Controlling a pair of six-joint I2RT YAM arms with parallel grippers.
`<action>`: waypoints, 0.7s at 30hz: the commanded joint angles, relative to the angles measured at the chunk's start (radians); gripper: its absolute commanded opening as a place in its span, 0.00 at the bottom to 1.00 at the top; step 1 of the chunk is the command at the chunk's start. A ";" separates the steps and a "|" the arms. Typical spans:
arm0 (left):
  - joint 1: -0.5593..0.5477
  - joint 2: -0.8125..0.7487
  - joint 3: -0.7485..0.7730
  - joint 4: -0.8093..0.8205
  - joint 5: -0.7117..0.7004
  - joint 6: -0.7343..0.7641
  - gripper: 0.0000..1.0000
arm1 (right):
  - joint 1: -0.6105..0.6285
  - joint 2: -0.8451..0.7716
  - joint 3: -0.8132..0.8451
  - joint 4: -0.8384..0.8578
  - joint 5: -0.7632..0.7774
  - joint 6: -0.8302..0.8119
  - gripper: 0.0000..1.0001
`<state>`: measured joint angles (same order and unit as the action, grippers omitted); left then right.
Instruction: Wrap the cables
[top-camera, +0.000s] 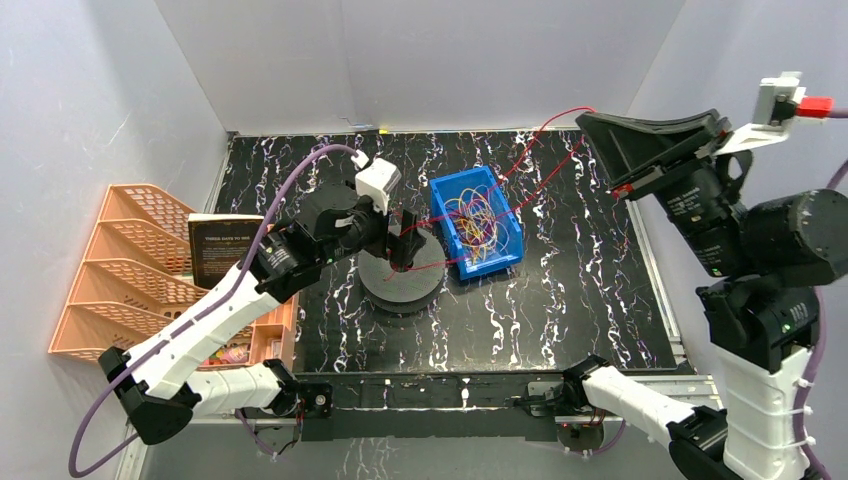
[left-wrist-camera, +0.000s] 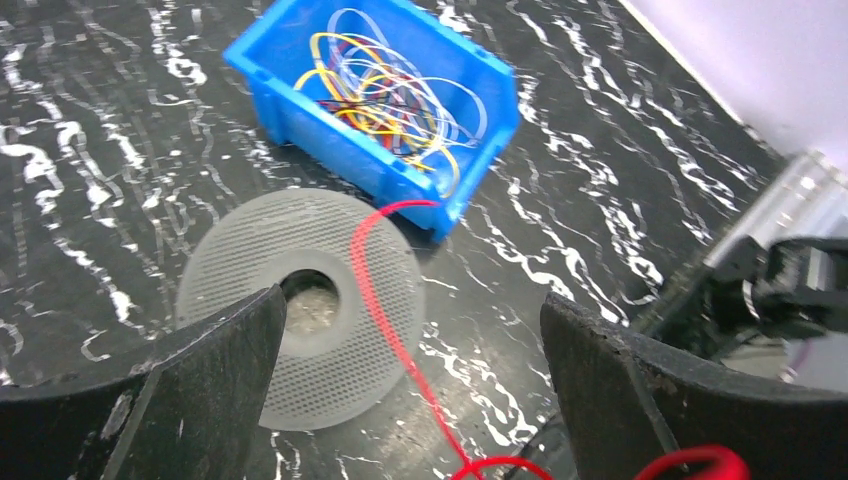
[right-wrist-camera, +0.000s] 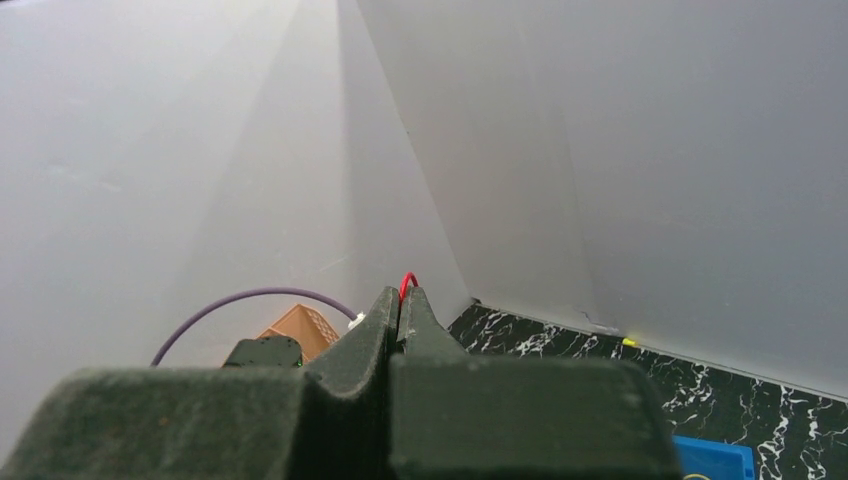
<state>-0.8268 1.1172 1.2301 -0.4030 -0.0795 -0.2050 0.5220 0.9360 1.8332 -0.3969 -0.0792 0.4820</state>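
Note:
A tangle of thin red, yellow and pale cables (left-wrist-camera: 385, 100) fills the blue bin (top-camera: 440, 190). One red strand (left-wrist-camera: 387, 335) leaves the bin, crosses the grey perforated spool disc (left-wrist-camera: 250, 250) and passes between the wide-apart fingers of my left gripper (left-wrist-camera: 412, 302), looping over the right-hand one. In the top view, the left gripper (top-camera: 403, 240) hovers over the spool (top-camera: 400, 285). My right gripper (right-wrist-camera: 400, 300) is raised high at the right, shut on a small loop of the red strand (right-wrist-camera: 407, 282) that pokes out above its tips.
An orange wire rack (top-camera: 120, 270) stands at the left wall, with a dark book (top-camera: 222, 245) leaning beside it and a small tray of bits (top-camera: 265, 340) in front. White walls close in the black marbled table (top-camera: 580, 290) on three sides.

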 joint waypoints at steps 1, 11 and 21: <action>0.003 -0.035 0.019 -0.017 0.177 -0.020 0.98 | 0.001 0.018 -0.073 0.096 -0.079 0.001 0.00; 0.003 -0.013 0.093 0.011 0.132 -0.173 0.98 | 0.001 0.062 -0.182 0.087 -0.205 -0.009 0.00; 0.010 -0.004 0.079 -0.170 -0.547 -0.049 0.98 | 0.001 0.038 0.060 -0.046 -0.036 -0.117 0.00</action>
<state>-0.8268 1.1160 1.3045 -0.4767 -0.2718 -0.3054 0.5220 1.0168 1.7061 -0.4519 -0.2100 0.4400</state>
